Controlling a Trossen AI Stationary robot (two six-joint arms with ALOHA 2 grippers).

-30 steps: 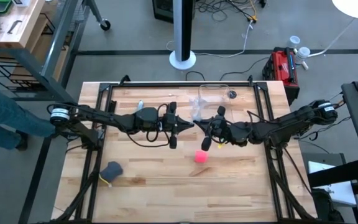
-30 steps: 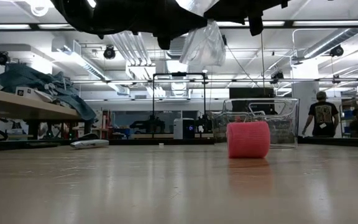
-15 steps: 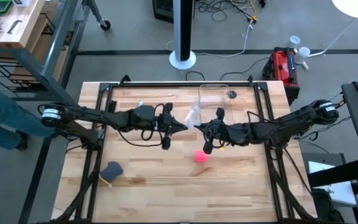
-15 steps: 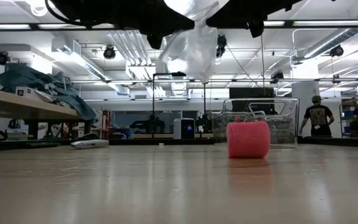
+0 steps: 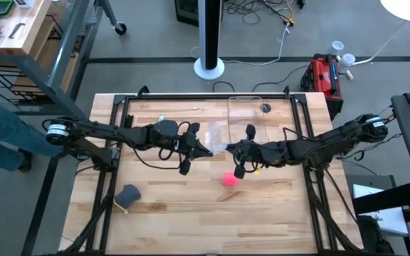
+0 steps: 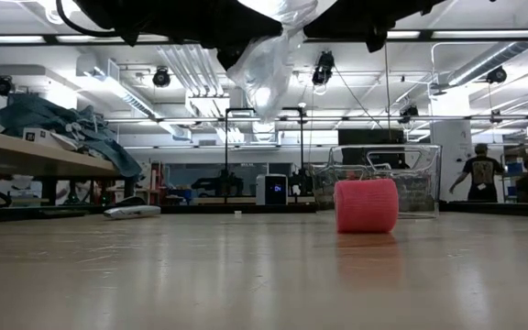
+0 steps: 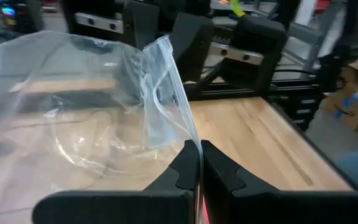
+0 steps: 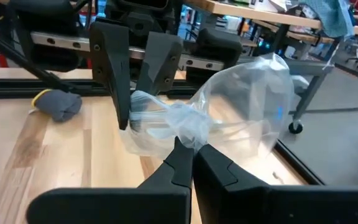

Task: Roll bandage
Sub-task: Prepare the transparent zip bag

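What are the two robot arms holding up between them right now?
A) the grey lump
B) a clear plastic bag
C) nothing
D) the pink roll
B: the left gripper and the right gripper are both shut on the clear plastic bag, held above the table; the pink roll sits below.

No writing, label, brand or number can be read on the pink roll or the clear plastic bag.

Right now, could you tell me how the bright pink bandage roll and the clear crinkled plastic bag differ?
The bright pink bandage roll is opaque and compact; the clear crinkled plastic bag is see-through and loose. The roll rests on the wooden table, untouched; the bag hangs above it, pinched by the left gripper and right gripper. Both are soft.
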